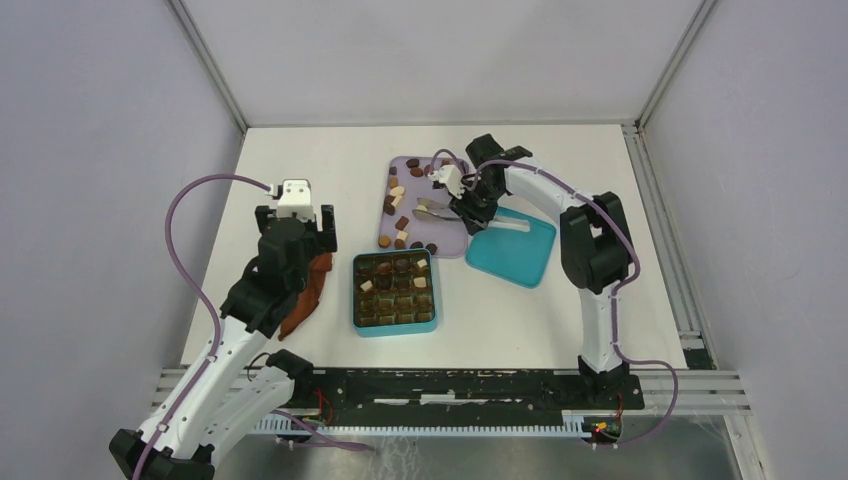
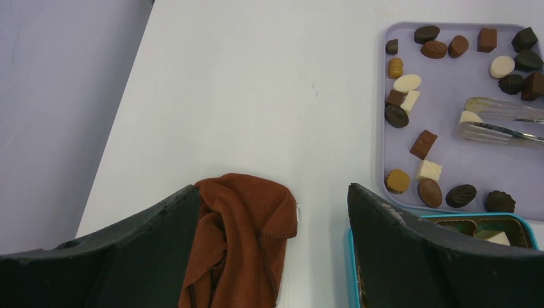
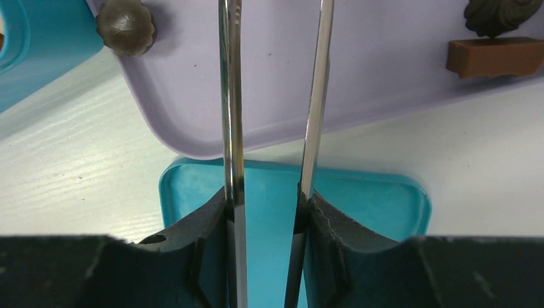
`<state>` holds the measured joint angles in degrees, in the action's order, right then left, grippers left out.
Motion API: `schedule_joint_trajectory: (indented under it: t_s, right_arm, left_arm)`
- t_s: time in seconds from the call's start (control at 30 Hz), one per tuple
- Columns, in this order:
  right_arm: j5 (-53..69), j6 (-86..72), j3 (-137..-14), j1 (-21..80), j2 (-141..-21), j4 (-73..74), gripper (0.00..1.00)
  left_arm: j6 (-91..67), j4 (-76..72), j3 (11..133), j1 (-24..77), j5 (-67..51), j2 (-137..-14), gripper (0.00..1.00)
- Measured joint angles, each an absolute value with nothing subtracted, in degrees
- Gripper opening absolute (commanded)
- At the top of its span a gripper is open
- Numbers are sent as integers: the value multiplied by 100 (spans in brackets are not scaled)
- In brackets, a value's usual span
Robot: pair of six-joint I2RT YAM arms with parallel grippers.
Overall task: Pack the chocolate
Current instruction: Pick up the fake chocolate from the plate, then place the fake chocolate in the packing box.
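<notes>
Where grey walls (image 1: pixel 100 150) enclose, white table (image 1: pixel 300 160) bears chocolate (image 2: pixel 423 144).

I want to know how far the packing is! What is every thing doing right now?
Teal box: open, partly filled.
Lid: off, flat on the table.
Tray: many loose chocolate pieces on it.
Tongs: gripped, a white piece between the tips.
Cloth: crumpled on the table.
Left gripper: jaws open, empty.
Right gripper: jaws shut on the tongs.

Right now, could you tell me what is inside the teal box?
The box holds a gridded insert with several chocolates; its lower cells are too dark to judge.
</notes>
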<state>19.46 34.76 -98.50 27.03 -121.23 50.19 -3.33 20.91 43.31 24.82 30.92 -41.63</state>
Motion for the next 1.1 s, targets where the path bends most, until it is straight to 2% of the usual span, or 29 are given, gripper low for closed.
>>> schedule_joint_trajectory:
  t_s: [0.27, 0.83, 1.1]
  right_arm:
    - [2215, 3492, -9345, 2600, -11493, 4869, 11]
    - [3730, 4641, -7481, 2589, -8978, 4984, 12]
    - [3677, 5183, -6639, 2777, -8514, 5240, 13]
  left_arm:
    - [-333, 2091, 4331, 2482, 3092, -4163, 90]
    - [-333, 2091, 4331, 2482, 3092, -4163, 90]
    - [-333, 2091, 4331, 2482, 3092, -4163, 90]
